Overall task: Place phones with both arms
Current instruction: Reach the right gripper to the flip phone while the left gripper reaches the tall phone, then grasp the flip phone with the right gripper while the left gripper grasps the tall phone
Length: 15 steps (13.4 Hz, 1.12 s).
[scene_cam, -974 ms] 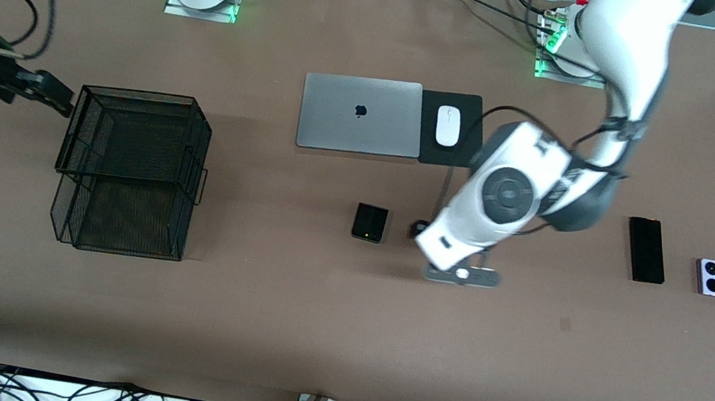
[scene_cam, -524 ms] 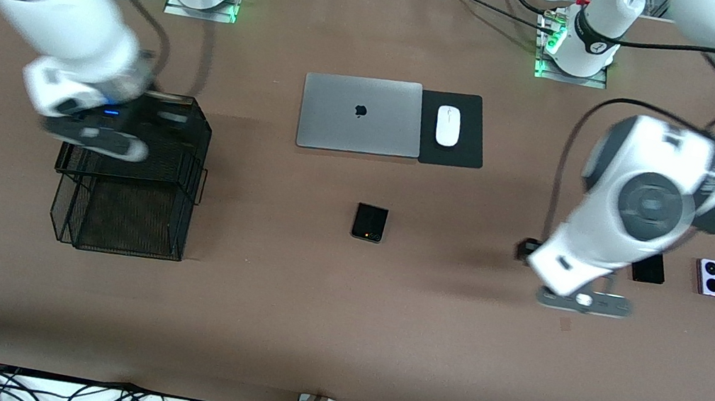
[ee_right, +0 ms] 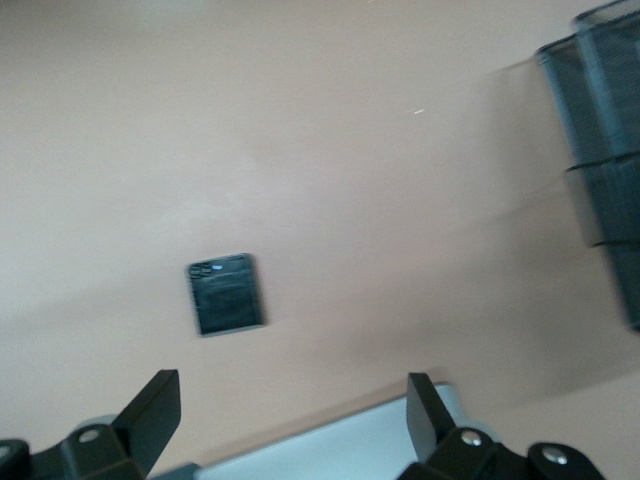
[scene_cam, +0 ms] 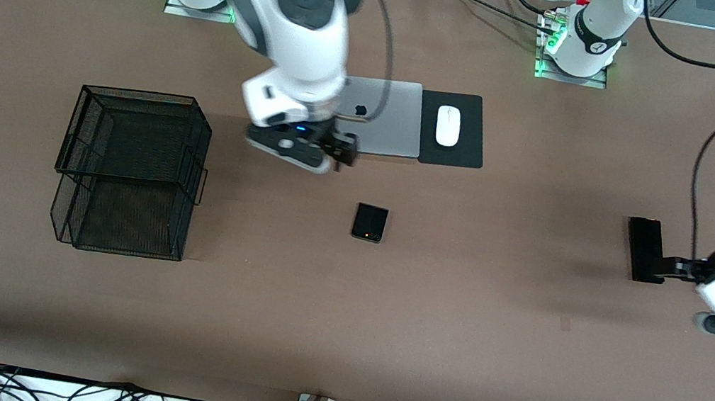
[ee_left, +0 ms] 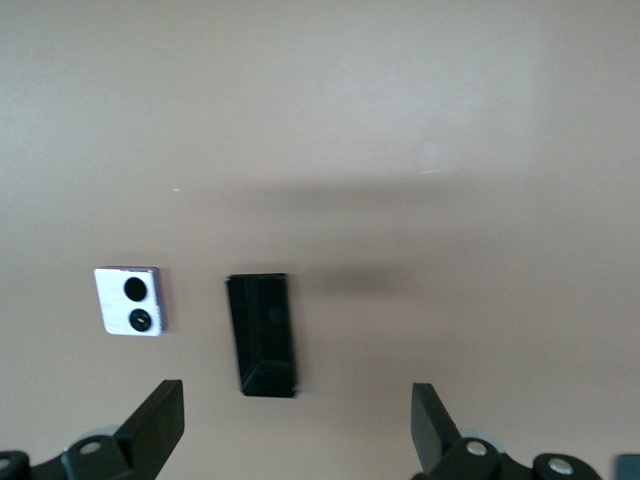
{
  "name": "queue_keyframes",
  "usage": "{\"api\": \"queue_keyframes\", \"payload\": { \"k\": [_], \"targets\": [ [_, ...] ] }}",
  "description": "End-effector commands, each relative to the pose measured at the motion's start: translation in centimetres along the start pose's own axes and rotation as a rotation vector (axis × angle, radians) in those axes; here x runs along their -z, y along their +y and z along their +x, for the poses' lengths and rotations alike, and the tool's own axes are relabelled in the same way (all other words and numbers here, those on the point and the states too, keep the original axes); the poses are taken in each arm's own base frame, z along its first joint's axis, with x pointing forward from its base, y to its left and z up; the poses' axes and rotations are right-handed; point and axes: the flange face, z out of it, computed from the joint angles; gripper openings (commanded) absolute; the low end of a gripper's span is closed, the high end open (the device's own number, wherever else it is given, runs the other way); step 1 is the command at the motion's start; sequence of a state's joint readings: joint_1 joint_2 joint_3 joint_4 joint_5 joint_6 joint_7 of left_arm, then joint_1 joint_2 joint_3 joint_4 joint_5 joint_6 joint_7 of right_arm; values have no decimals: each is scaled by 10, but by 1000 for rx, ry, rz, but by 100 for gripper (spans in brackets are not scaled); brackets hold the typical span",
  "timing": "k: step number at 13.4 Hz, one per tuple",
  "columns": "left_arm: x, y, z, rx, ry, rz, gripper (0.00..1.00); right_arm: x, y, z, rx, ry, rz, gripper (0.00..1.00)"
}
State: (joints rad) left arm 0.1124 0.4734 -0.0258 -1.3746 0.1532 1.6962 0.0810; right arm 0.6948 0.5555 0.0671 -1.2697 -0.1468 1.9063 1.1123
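Observation:
A squarish black folded phone (scene_cam: 370,222) (ee_right: 226,293) lies mid-table, nearer the front camera than the laptop. My right gripper (scene_cam: 341,148) (ee_right: 291,387) hangs open and empty over the laptop's near edge, short of that phone. Toward the left arm's end of the table lies the long slim black phone (scene_cam: 643,242) (ee_left: 262,333). My left gripper (scene_cam: 673,267) (ee_left: 295,402) hangs open and empty by its near end. The lilac-white phone (ee_left: 130,300) with two black lenses lies beside the slim one. The left arm hides it in the front view.
A black wire basket (scene_cam: 129,171) (ee_right: 600,150) stands toward the right arm's end of the table. A shut silver laptop (scene_cam: 392,120) (ee_right: 350,440) sits mid-table near the bases. Beside it a white mouse (scene_cam: 447,126) rests on a black pad (scene_cam: 462,152).
The right arm has swung from the basket end to the laptop's near edge. The left arm has swept from mid-table to the slim phone and now covers the lilac one. Both grippers stayed open.

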Motion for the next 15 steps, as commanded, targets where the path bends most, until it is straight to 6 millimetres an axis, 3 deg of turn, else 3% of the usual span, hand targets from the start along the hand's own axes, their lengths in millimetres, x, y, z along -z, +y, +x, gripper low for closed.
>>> {"api": "queue_keyframes", "payload": {
  "k": [1, 3, 5, 7, 9, 12, 15],
  "targets": [
    [-43, -37, -6, -81, 17, -22, 100, -43, -51, -10, -62, 49, 7, 100],
    [-78, -54, -15, -67, 24, -36, 100, -74, -65, -19, -91, 58, 38, 100],
    [-102, -52, -26, -67, 51, -35, 100, -116, -75, -30, -130, 77, 38, 100],
    [-137, -50, -46, -65, 90, -36, 100, -146, -81, -38, -117, 120, 32, 100],
    [-170, -41, -61, -95, 139, -32, 100, -168, -83, -41, -109, 122, 46, 100],
    [-217, -52, -77, -108, 175, -38, 100, -201, -83, -46, -54, 130, 43, 100],
    [-250, -55, -84, -100, 126, -61, 100, -219, -76, -49, 62, 119, 10, 100]
  ]
}}
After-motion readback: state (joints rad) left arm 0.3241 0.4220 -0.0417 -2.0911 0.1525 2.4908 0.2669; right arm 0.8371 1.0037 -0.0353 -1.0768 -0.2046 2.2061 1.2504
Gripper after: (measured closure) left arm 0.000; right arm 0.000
